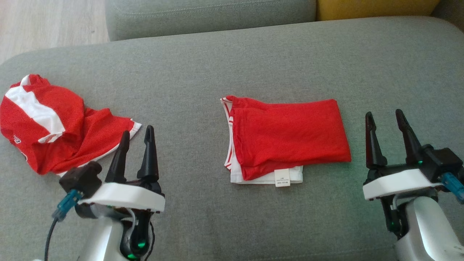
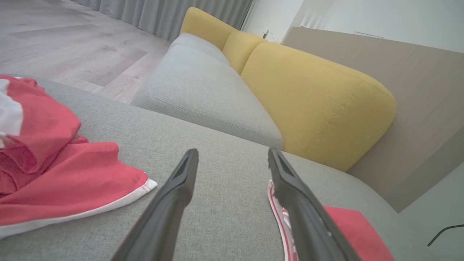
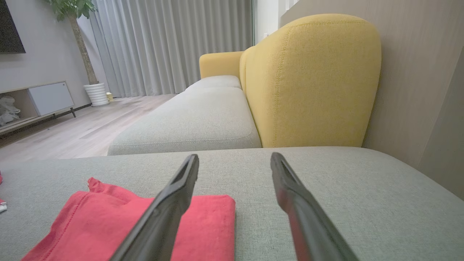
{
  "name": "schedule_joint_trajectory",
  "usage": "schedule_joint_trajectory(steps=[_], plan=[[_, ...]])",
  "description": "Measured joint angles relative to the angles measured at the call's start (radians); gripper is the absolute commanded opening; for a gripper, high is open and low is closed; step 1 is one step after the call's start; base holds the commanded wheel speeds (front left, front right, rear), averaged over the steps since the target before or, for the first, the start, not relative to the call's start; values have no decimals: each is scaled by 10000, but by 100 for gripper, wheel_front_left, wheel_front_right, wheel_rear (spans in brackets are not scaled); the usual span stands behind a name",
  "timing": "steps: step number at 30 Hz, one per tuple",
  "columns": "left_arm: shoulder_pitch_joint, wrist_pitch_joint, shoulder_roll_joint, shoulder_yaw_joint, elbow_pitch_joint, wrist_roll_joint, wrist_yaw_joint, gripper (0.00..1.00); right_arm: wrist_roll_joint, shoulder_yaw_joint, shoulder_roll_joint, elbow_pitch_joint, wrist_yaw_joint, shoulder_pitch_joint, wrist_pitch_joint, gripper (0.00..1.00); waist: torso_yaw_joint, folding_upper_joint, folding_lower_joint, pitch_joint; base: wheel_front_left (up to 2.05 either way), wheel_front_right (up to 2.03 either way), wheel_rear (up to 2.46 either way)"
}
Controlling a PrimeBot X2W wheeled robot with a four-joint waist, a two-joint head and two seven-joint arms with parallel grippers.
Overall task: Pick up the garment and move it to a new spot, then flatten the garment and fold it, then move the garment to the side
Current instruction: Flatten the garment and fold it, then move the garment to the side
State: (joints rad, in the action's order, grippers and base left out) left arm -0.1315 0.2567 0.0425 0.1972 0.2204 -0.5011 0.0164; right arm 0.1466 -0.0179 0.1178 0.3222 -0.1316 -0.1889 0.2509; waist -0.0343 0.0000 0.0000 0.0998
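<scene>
- The folded red garment lies flat near the middle of the grey sofa cushion, between the two grippers and touching neither.
- White layers with red-striped trim peek out along its left and near edges. The rest of those layers is hidden under the red top fold.
- A small white label sticks out at the near edge; its print is too small to read.
- The left gripper hovers over the cushion with its fingers spread apart and nothing between them.
- The right gripper is just beside the garment's right edge, jaws likewise wide and empty.
- A crumpled red-and-white jersey sits at the cushion's left end, just beyond the left gripper's fingertips. Its far left runs to the frame edge, and a small mark on it is hard to make out.
- In both wrist views a finger covers part of the folded garment, and the bottom edge cuts it off.
- A yellow backrest rises behind the cushion.
</scene>
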Motion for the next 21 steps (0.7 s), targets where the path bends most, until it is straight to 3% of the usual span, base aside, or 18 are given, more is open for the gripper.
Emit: schedule_joint_trajectory(steps=[14,21], plan=[[34,0,0,169,73,-19,10,100,-56,207,-167,-121,0,157,-36,100,138,0,0,292,0,0,0],[-300,0,0,431,121,-19,10,100,754,339,-424,884,0,-409,-786,100,269,0,1,941,0,0,0]])
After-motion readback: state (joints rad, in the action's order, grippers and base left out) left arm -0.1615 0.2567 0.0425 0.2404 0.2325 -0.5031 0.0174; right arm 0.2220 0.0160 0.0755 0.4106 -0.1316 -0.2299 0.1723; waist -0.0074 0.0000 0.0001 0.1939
